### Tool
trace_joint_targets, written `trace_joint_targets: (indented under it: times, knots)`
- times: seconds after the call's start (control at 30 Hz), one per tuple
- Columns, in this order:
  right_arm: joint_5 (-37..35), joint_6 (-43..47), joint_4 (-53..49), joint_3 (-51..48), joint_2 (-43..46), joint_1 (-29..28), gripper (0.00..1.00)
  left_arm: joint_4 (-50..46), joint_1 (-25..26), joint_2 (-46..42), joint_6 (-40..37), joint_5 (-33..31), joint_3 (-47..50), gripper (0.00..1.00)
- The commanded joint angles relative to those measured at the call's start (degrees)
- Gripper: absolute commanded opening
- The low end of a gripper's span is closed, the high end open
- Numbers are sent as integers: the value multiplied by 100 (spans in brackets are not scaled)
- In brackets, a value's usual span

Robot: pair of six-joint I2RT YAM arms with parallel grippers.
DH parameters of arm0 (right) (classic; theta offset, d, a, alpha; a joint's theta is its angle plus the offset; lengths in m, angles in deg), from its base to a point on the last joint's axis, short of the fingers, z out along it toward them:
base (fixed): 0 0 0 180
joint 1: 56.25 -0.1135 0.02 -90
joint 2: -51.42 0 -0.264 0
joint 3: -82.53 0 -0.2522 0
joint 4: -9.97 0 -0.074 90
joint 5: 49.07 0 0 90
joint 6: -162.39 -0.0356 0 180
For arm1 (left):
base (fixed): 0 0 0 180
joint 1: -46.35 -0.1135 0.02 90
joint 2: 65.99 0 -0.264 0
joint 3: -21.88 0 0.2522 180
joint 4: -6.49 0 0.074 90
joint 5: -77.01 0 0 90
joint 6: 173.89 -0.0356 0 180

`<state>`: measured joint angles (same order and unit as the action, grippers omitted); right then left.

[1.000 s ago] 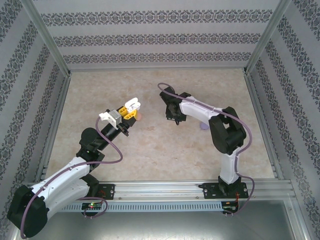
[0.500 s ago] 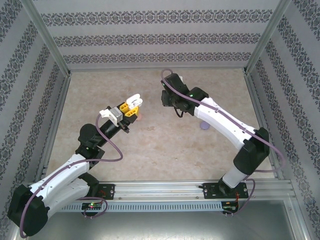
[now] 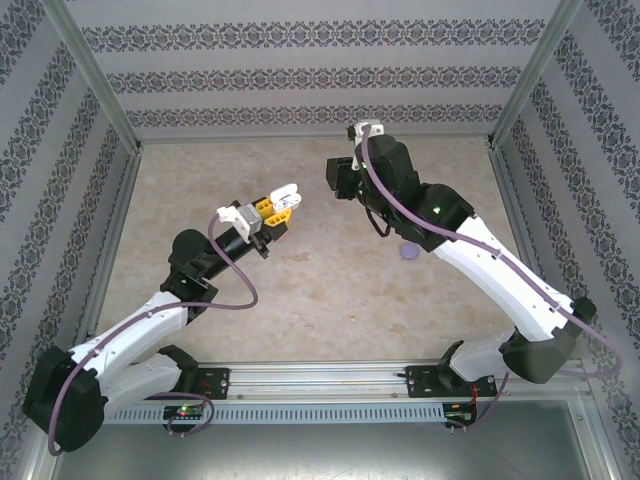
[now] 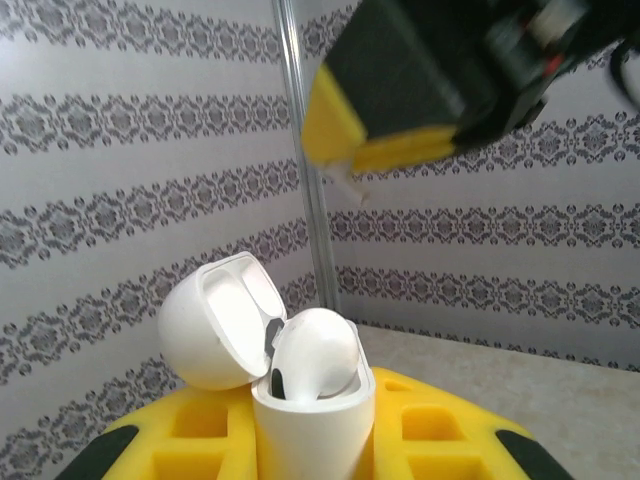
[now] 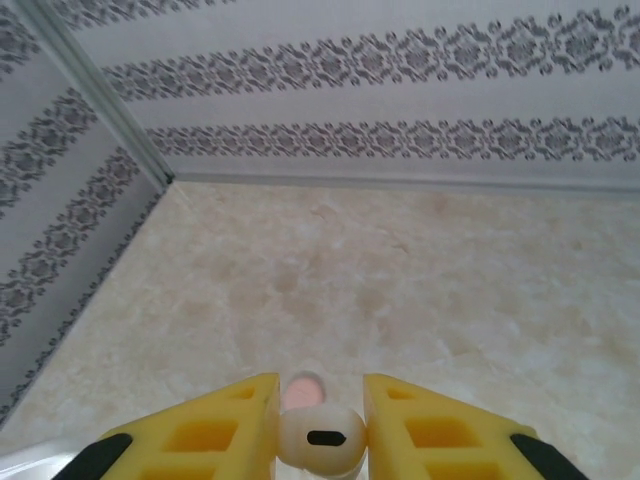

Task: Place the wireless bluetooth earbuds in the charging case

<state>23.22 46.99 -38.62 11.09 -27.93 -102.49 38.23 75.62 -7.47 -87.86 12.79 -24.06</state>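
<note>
Top external: case (image 3: 287,192) over open table (image 3: 330,300)

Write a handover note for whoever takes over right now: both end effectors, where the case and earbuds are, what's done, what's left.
Left end effector: shut on the white charging case, held off the table with the lid open.
Right end effector: shut on the second white earbud, raised and apart from the case.
Done: the first white earbud sits in the case.
Left: seat the held earbud beside it, then probably close the lid. A small purple item lies on the table by the right arm.
</note>
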Motion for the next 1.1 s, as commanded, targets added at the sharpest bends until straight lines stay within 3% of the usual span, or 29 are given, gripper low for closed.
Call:
trace_joint_targets:
  times: [0.0, 0.37, 1.07]
  knots:
    - [-129, 403, 336, 28, 201, -145, 28, 432, 64, 220, 192, 245, -273, 0]
    - [342, 1031, 1382, -714, 519, -408, 28, 887, 157, 840, 466, 542, -716, 0]
    - [613, 839, 1593, -979, 377, -447, 28, 934, 237, 880, 401, 573, -836, 0]
